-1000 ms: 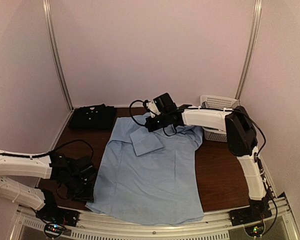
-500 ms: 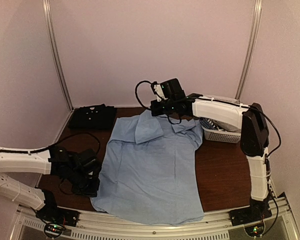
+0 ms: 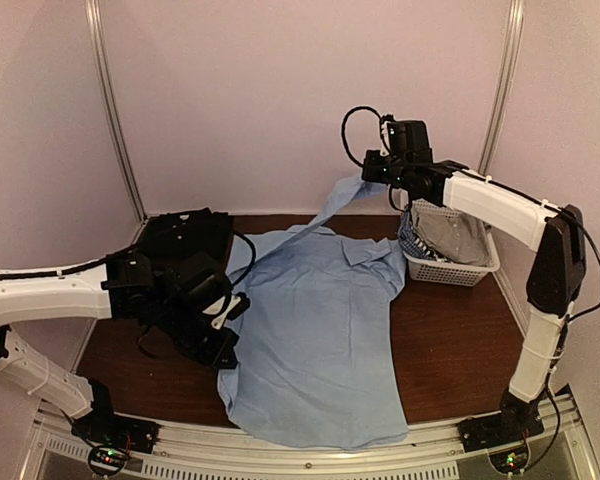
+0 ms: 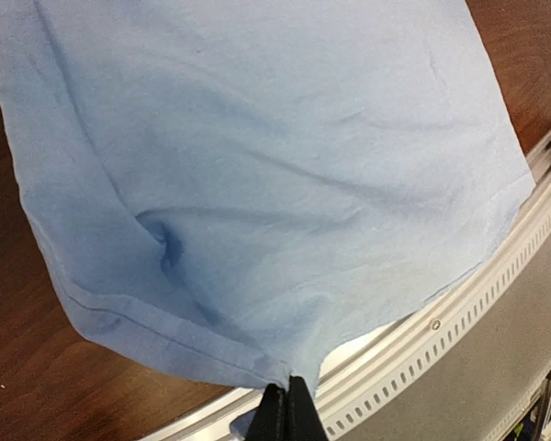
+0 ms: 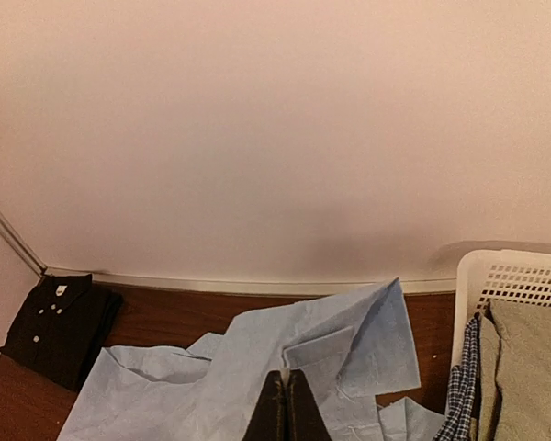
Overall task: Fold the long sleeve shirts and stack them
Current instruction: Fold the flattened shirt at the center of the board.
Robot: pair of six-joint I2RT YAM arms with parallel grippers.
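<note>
The light blue shirt (image 3: 320, 320) lies spread over the middle of the brown table. My right gripper (image 3: 368, 178) is shut on its sleeve cuff (image 5: 349, 344) and holds the sleeve raised high near the back wall. My left gripper (image 3: 225, 312) is shut on the shirt's lower left hem corner (image 4: 275, 367), lifted and drawn inward over the cloth. The black shirt (image 3: 185, 233) lies folded at the back left; it also shows in the right wrist view (image 5: 55, 326).
A white lattice basket (image 3: 450, 268) at the back right holds grey and checked clothes (image 5: 523, 367). A metal rail (image 3: 310, 455) runs along the table's near edge. Walls close the back and both sides.
My right gripper has risen and moved right toward the basket, pulling the sleeve up. My left gripper has moved right and up from the table's left, drawing the hem corner inward.
</note>
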